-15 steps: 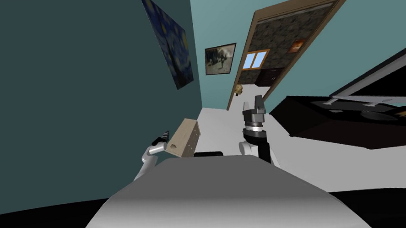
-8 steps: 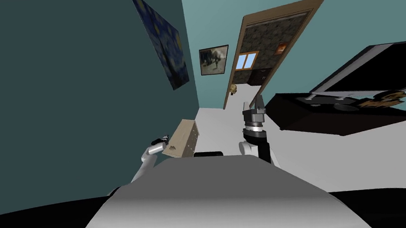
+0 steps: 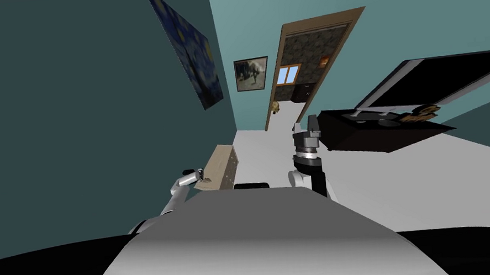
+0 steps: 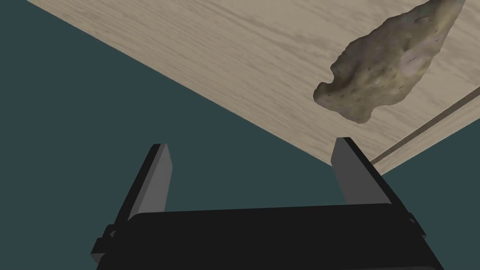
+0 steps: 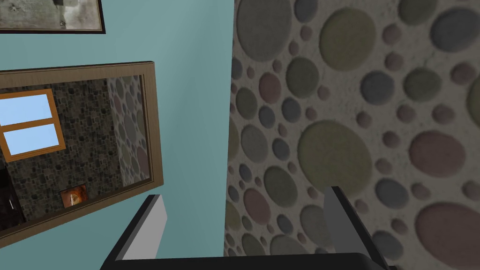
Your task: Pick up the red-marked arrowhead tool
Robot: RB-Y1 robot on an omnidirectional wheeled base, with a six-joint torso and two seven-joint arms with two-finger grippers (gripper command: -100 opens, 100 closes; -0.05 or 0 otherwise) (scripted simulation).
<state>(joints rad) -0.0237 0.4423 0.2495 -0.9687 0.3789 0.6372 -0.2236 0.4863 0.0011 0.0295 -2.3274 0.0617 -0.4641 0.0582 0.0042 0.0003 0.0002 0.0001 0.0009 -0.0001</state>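
hovering at the edge of a low light-wood cabinet (image 3: pixel 220 166) against the dark teal wall (image 3: pixel 69 104), the left gripper (image 4: pixel 251 145) has its fingers spread wide with nothing between them. its wrist view gives the detail: the arrowhead tool (image 4: pixel 384 70), mottled tan-grey, lies flat on the cabinet top, just past one fingertip and apart from it. the head view adds the right gripper (image 3: pixel 307 125), raised, fingers apart, with a dark tv stand (image 3: pixel 371 136) beyond.

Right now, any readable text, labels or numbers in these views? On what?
None.
The arrowhead and the wooden cabinet under it carry no writing.
The blue painting and the small framed picture show images only.
The TV screen is black.
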